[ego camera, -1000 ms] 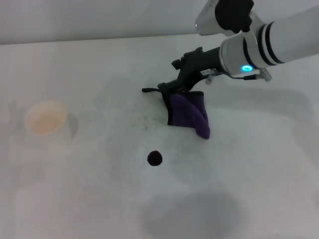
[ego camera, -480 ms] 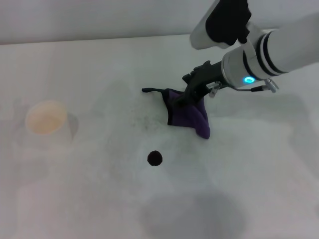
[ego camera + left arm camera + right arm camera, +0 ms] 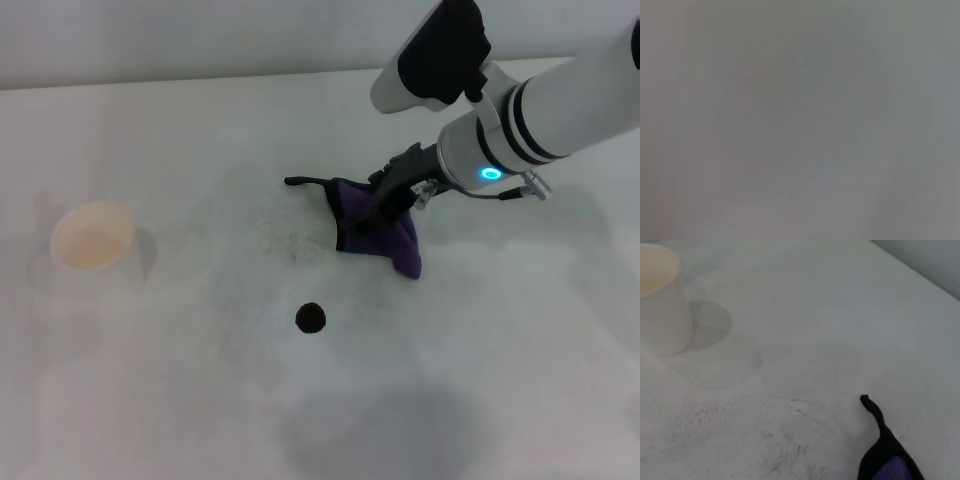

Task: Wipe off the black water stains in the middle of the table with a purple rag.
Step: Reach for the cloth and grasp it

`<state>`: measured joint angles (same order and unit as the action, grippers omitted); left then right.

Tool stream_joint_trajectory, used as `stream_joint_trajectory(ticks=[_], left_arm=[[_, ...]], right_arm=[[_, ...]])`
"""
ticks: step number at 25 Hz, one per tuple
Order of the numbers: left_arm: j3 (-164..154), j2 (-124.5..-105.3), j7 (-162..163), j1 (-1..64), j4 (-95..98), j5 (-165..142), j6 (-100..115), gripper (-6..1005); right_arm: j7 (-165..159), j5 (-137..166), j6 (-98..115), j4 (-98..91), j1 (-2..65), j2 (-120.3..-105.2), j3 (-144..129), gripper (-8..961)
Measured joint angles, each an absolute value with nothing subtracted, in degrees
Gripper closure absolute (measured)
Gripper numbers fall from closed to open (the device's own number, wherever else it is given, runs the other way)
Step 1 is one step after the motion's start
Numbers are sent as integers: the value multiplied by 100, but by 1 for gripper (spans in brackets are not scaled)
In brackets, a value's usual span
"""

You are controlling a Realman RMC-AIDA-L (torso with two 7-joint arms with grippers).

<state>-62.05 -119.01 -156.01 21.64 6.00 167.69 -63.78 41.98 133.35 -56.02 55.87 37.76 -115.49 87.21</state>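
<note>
- Right gripper (image 3: 378, 207) is down over the rag's (image 3: 380, 232) middle; I can't tell whether its fingers are spread or pinching cloth, since the dark tips blend into the fabric.
- Rag lies crumpled on the surface (image 3: 180, 400), mid-table toward the right side; its black loop tail (image 3: 305, 182) points left.
- Stain (image 3: 311, 318) is a small black blot, nearer to me and left of the rag, well apart from it, untouched.
- Faint grey speckles (image 3: 285, 240) lie between the rag and the blot area; not the target.
- Step in hand, I judge: securing the rag. To do it well I'd take a thick fold, not just the edging, lift only slightly, drag toward the blot with the cloth flat and pressed down, then rub across it.
- Risk: a thin pinch slips, or the rag bunches up and skims over the blot.
- Cup (image 3: 93, 238) stands far left, out of the path.
- Hidden: left gripper isn't in view; the left wrist view is blank grey. Right wrist view shows the cup, the tail and a rag corner (image 3: 890, 467), no fingers.
</note>
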Motion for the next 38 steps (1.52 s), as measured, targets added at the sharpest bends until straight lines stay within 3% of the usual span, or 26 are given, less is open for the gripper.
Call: stream_joint_trajectory(ticks=[14, 19, 38], left_arm=[[-6214, -11901, -15601, 2194, 633, 16760, -6367, 114], [-6214, -11900, -15601, 2226, 633, 16739, -6347, 114], [-6199, -11900, -15616, 2241, 633, 16671, -6383, 115]], right_arm=[[4105, 13290, -5308, 5073, 3933, -11557, 8692, 182], [4029, 13313, -5175, 5008, 3938, -11558, 8693, 385], [4025, 13328, -5082, 4842, 3935, -11558, 8534, 480]])
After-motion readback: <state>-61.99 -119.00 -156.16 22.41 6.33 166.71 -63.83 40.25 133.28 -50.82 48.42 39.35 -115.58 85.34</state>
